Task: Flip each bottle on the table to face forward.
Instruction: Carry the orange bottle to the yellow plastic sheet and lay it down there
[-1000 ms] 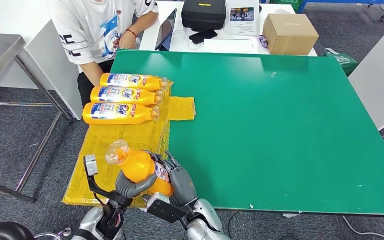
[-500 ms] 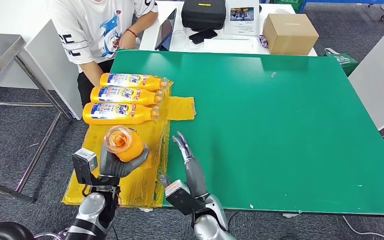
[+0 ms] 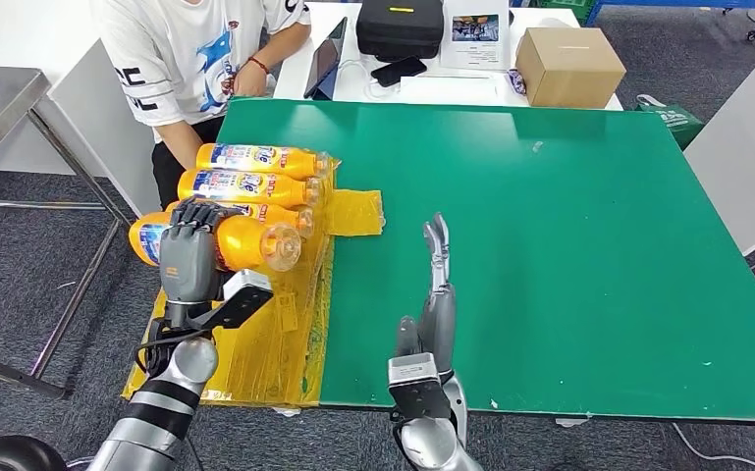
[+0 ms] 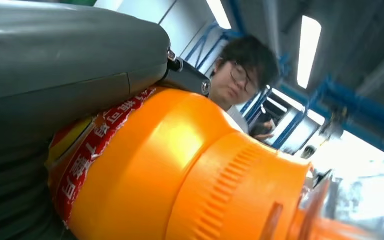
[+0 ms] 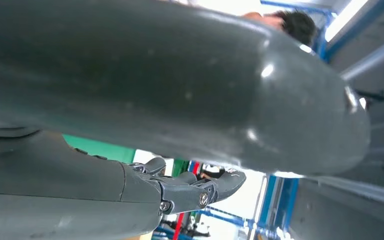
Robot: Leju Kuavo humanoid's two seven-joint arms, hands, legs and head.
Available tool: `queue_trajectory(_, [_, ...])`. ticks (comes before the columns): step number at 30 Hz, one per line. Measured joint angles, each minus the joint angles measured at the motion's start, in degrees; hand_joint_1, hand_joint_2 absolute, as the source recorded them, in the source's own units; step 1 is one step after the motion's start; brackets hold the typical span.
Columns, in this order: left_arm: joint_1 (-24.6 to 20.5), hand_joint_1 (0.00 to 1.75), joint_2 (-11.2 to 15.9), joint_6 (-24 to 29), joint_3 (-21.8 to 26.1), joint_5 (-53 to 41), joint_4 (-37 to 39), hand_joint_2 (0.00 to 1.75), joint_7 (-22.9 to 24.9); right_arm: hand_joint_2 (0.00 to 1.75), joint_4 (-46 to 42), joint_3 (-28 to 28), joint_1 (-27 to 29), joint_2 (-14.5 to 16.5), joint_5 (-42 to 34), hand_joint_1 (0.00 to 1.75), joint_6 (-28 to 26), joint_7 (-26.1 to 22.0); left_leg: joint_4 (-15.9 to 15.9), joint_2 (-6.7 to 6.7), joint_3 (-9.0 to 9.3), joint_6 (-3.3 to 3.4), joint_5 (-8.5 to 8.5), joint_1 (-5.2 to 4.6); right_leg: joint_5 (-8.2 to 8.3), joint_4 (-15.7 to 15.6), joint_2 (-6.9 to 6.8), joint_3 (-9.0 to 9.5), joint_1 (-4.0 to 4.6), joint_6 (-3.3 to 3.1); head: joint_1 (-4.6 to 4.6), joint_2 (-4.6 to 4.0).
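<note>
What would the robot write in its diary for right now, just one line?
left hand: holds orange bottle over yellow mat | right hand: open, empty | three bottles lined up

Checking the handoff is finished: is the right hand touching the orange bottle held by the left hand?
Apart. Head view shows the right hand over bare green table, well clear of the orange bottle.

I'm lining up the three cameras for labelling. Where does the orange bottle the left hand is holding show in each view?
Head view: held bottle lies sideways at left, under the left hand, beside the row of bottles.
Left wrist view: held bottle close up across the lower centre.
Right wrist view: not in it.
Shared landmark: the person, whose head also appears behind the bottle.
</note>
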Motion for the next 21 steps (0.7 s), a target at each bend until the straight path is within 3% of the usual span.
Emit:
queue_trajectory(5, [-2.8,1.75,1.3,0.5,0.0,-6.0,8.1,1.75,1.1,0.00,-2.4,-0.7,0.2,0.0,-0.6,0.00,-0.4,0.0,0.0,0.07,0.00,-0.01,0.01,0.00,0.00,0.0,0.01,-0.02,0.01,0.00,-0.01,0.00])
queue_trajectory(13, [-4.6,1.75,2.2,0.5,-0.1,-7.4,12.9,1.75,1.7,0.00,-3.5,-1.1,0.4,0.0,-1.2,0.00,-0.4,0.0,0.0,0.07,-0.04,-0.01,0.00,0.00,-0.01,0.0,0.01,-0.05,0.00,0.00,0.00,0.00])
queue_trajectory(21, [-8.4,1.75,5.9,-7.7,-4.2,-16.6,23.9,1.75,6.5,0.00,-5.3,-2.3,1.0,-0.9,-4.3,0.00,1.6,-0.1,0.0,0.14,-0.02,-0.02,0.01,0.01,0.01,0.0,0.02,-0.05,0.01,-0.01,0.00,0.00])
